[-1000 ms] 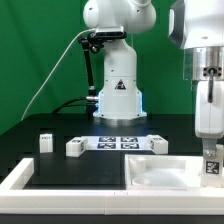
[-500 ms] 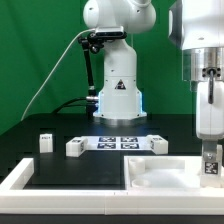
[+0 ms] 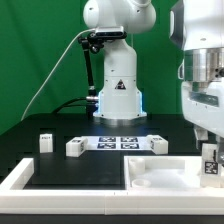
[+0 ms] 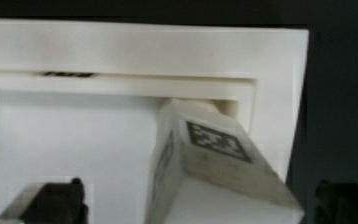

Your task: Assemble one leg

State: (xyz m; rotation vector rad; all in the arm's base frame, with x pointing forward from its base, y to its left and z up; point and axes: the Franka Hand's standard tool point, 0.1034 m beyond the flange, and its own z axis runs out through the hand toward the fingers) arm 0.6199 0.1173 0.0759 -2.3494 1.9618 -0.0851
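Note:
A leg, a small white block with a tag on its face, stands at the corner of the large white panel on the exterior view's right. My gripper hangs just above it. In the wrist view the leg rises between my two dark fingertips, which stand wide apart and clear of its sides, so the gripper is open. The panel's rim and floor, and the dark table beyond, fill the rest of that view. Three more legs lie on the table: one, another and a third.
The marker board lies between the loose legs. A white L-shaped frame borders the table's front on the exterior view's left. The robot base stands behind, with a cable trailing off to the left.
The gripper's hand has opened above the leg. The leg stays in place at the panel's corner. The other legs have not moved.

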